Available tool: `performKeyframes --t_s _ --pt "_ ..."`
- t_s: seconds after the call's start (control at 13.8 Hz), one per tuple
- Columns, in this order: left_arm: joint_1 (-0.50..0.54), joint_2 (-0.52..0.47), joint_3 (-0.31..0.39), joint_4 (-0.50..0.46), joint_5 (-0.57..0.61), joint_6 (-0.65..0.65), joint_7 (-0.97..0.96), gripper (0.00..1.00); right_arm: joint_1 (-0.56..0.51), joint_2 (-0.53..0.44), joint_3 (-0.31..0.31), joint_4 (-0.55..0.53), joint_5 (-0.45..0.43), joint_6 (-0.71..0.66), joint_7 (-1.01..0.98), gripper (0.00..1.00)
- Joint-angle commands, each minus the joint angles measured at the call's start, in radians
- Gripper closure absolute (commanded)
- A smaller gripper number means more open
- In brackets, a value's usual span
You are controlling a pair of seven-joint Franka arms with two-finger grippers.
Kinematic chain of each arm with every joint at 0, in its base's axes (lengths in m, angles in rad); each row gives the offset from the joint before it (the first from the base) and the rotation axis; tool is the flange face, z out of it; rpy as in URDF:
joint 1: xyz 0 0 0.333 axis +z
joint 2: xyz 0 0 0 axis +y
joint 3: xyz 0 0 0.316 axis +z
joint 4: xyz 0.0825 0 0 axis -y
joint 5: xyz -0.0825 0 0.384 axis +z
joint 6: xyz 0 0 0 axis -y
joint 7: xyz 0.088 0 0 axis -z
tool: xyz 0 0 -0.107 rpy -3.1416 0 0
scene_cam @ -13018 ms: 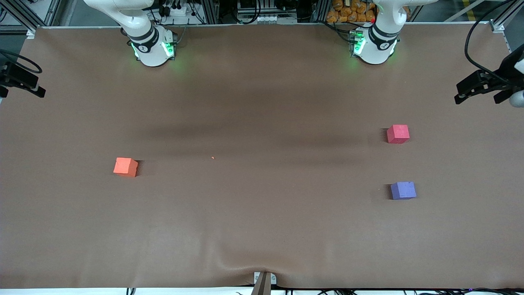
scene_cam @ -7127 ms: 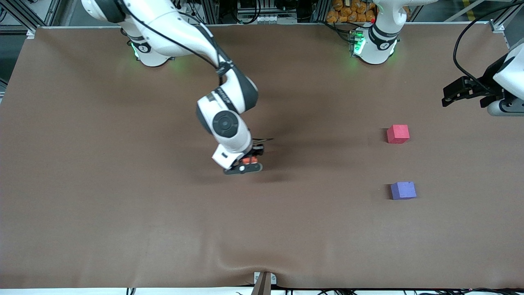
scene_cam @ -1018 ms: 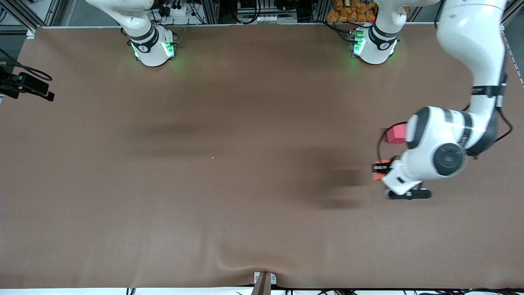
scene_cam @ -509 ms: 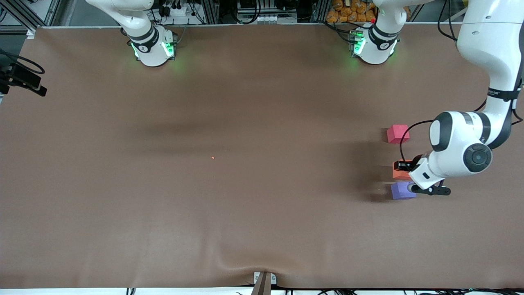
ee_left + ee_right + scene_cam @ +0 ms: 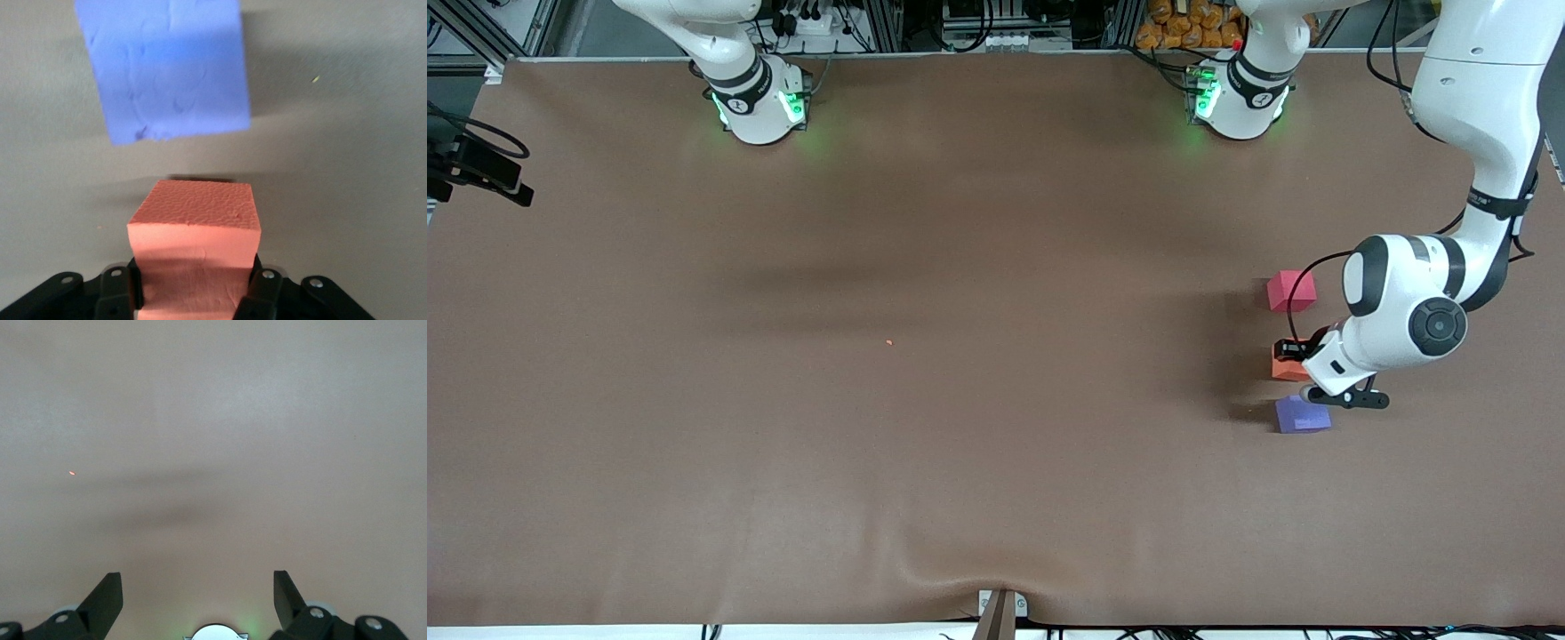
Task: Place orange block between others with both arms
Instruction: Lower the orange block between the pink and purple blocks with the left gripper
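Observation:
The orange block hangs low over the brown table with my left gripper shut on it. It is between the pinkish-red cube and the purple-blue cube, which lies nearer the front camera. In the left wrist view the orange block sits between the black fingers, with the purple-blue cube just ahead and a strip of table between them. The right arm waits at its own end of the table. Its gripper is open over bare table.
A tiny orange speck lies near the table's middle and is the speck in the right wrist view. The brown cover is wrinkled near a small bracket at the front edge.
My left arm has carried the orange block toward its own end of the table, into the gap between the two cubes, then a little off the purple-blue one. The right arm has gone back to its own end.

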Motion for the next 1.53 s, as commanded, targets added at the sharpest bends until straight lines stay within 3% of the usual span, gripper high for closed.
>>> performKeyframes --t_s 0.0,1.02,1.09,1.16,1.24,1.31,1.45 --pt "0.014 -0.076 -0.003 -0.085 0.028 0.023 -0.017 1.00 0.001 0.000 0.007 0.006 -0.007 -0.011 0.015 0.00" --pt "0.026 -0.016 -0.001 -0.097 0.027 0.153 -0.020 0.98 -0.003 0.000 0.007 0.007 -0.006 -0.010 0.015 0.00" --pt "0.026 -0.015 -0.003 -0.098 0.028 0.153 -0.022 0.87 -0.003 0.000 0.007 0.007 -0.006 -0.010 0.015 0.00" --pt "0.026 -0.015 -0.003 -0.098 0.028 0.153 -0.022 0.60 -0.003 0.000 0.007 0.007 -0.006 -0.010 0.015 0.00" --pt "0.026 -0.015 -0.003 -0.097 0.027 0.152 -0.022 0.08 -0.003 0.000 0.007 0.007 -0.006 -0.010 0.015 0.00" --pt "0.026 -0.015 -0.003 -0.097 0.028 0.150 -0.020 0.00 -0.003 0.000 0.007 0.007 -0.006 -0.008 0.015 0.00" --pt "0.026 -0.030 -0.004 -0.095 0.028 0.136 -0.022 0.00 -0.003 0.000 0.007 0.007 -0.006 -0.008 0.015 0.00"
